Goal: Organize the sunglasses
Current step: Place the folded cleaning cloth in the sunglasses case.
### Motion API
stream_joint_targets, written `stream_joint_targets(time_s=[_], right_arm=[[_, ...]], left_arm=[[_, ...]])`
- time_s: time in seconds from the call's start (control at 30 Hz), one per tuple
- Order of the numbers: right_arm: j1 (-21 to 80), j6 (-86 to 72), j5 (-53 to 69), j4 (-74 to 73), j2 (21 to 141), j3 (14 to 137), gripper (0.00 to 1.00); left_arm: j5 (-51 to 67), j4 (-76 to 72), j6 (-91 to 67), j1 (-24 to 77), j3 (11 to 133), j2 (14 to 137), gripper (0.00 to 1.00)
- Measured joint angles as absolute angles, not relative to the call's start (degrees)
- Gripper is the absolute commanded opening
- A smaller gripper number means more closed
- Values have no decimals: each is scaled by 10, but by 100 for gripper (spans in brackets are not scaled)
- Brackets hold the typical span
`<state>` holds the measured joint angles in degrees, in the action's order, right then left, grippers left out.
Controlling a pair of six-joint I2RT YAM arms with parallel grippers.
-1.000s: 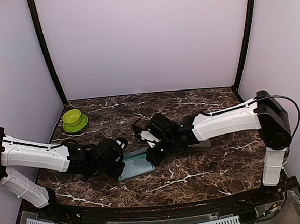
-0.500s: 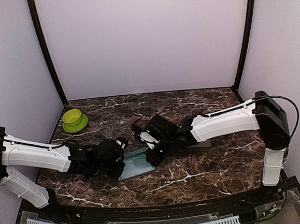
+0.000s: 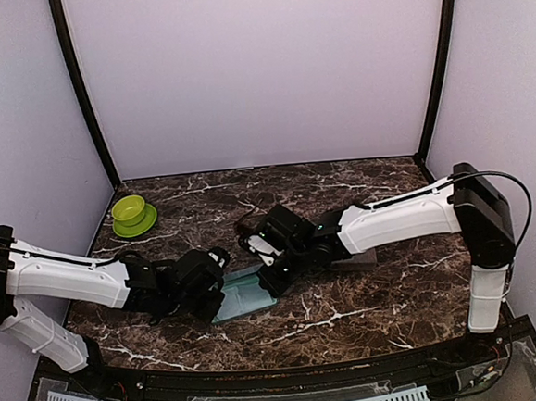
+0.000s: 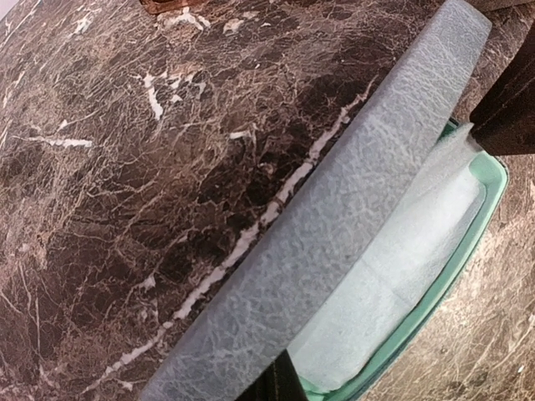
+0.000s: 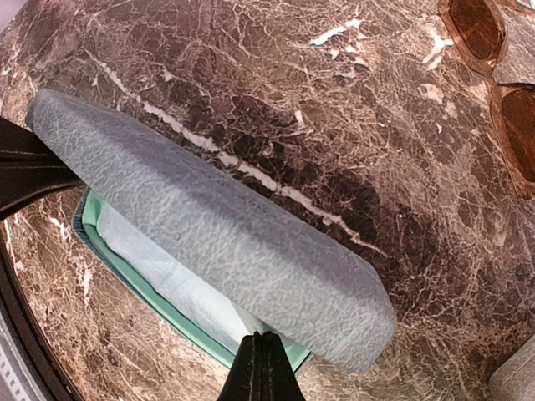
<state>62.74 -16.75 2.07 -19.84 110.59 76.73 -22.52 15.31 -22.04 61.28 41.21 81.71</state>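
Observation:
A blue-grey case [image 3: 243, 295] lies open between my two grippers, its textured lid [image 5: 209, 225] [image 4: 334, 225] raised over a green-lined tray [image 4: 468, 242]. A light-blue cloth [image 5: 159, 259] [image 4: 401, 267] lies inside. My right gripper [image 5: 259, 342] [image 3: 272, 279] is shut at the case's right end, with a small fold of the cloth pinched in its tips. At the lid's left end my left gripper [image 4: 280, 384] [image 3: 219, 286] is shut, gripping the lid's edge. One pair of sunglasses [image 5: 476, 25] with reddish-brown lenses rests on the marble beyond the case. No other pair is in view.
A green bowl [image 3: 132, 213] sits on a saucer at the back left. A beige case [image 3: 358, 257] [image 5: 520, 378] lies under my right forearm. Purple walls close the back and sides of the dark marble table [image 3: 351, 305].
My right gripper has shifted slightly to the left over the case. The left arm and the case stay almost still.

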Motion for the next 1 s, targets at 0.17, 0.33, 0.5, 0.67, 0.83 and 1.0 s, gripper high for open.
stream_joint_targets(time_s=[0.17,0.33,0.5,0.67,0.83,1.0], right_arm=[[627,-165,16,-202,1114,775,0],[627,-165,14,-207,1116,775,3],[627,-164,11,-208,1116,780,6],[627,-163,8,-209,1117,780,9],[627,-163,4,-211,1117,780,10],[627,-163,2,-215,1117,780,11]], left_arm=[[-220,153,-220,613,413,819,0],[-219,153,-220,613,413,819,2],[-219,154,-220,613,413,819,6],[-219,160,-220,613,416,821,14],[-218,165,-223,613,421,821,22],[-216,171,-229,613,421,819,26]])
